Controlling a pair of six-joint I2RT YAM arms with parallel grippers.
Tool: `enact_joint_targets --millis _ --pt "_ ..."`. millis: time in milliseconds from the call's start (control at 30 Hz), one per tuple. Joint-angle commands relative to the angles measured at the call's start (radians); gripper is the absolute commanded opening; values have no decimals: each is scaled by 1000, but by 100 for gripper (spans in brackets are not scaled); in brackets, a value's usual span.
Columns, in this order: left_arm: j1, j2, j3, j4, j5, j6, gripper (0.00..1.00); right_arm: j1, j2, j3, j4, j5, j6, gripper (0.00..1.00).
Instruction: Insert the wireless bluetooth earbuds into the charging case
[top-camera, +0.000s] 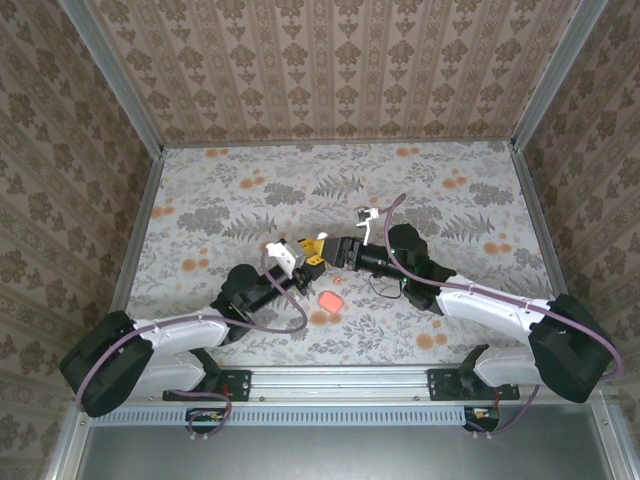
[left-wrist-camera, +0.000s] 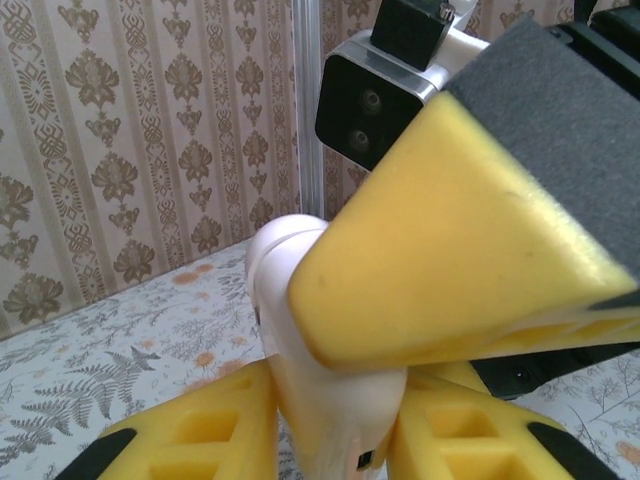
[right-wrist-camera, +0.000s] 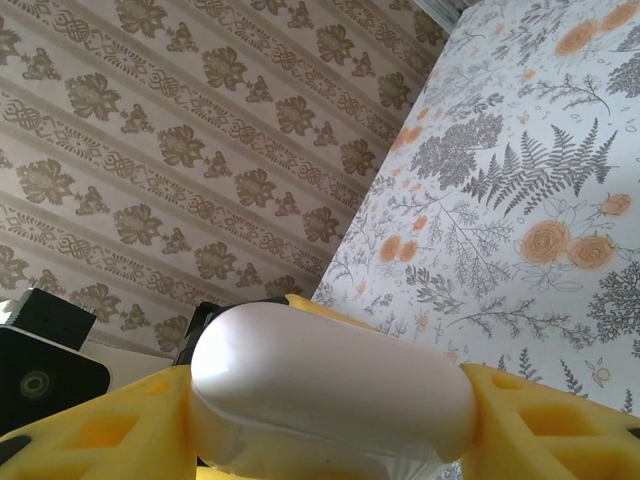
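Note:
The white, rounded charging case (right-wrist-camera: 330, 380) is held up off the table, and both grippers meet on it. My right gripper (right-wrist-camera: 330, 425) has its yellow fingers (right-wrist-camera: 540, 420) pressed on the two ends of the case. In the left wrist view, my left gripper (left-wrist-camera: 335, 440) pinches the same case (left-wrist-camera: 285, 270) from below. A yellow finger of the right gripper (left-wrist-camera: 450, 250) lies across the top of the case. From above, the left gripper (top-camera: 308, 257) and right gripper (top-camera: 333, 250) touch at mid-table. The earbuds are not clearly seen; a tiny pale speck (top-camera: 340, 281) lies below the grippers.
A small pinkish-red object (top-camera: 331, 300) lies on the floral table (top-camera: 230, 200) just in front of the grippers. Patterned walls (top-camera: 330, 70) close in the back and sides. A metal rail (top-camera: 340, 380) runs along the near edge by the arm bases.

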Motion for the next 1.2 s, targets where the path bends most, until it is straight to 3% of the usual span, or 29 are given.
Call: enact_joint_targets --millis 0,200,467,800,1167 --pt "7 -54 40 -51 -43 -18 26 4 -16 -21 3 -6 -21 63" --pt "14 -86 44 -111 -22 -18 23 4 -54 -16 -29 14 -81 74" --pt "66 -79 52 -143 123 -52 22 -41 -156 -3 -127 6 -273 76" --pt "122 -119 65 -201 297 -59 22 -213 -215 82 -274 -288 -547 70" --pt "153 -152 71 -212 450 -47 23 -293 -242 180 -591 -563 -1055 68"
